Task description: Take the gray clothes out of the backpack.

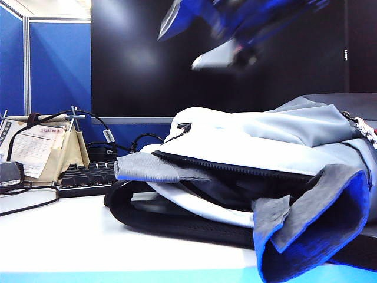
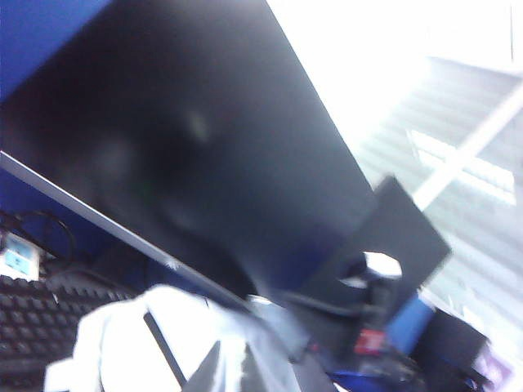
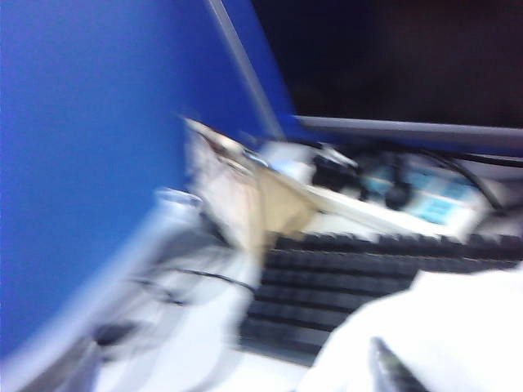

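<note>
The backpack lies on its side on the white tabletop, its black zipper open toward the exterior camera. The gray clothes spill out of that opening: one ribbed flap sticks out at the left end of the zipper, and a bigger folded bunch hangs over the bag's lower edge at the right, down toward the tabletop. Behind the bag sit a black keyboard and a desk calendar, in front of a blue partition.

A blurred blue arm crosses the top of the exterior view, well above the bag. In the left wrist view the left hand shows only as two dim fingertips drawn together, holding nothing, over the pale bag fabric. In the right wrist view the right hand is a smeared dark tip; whether it is apart or together cannot be told
</note>
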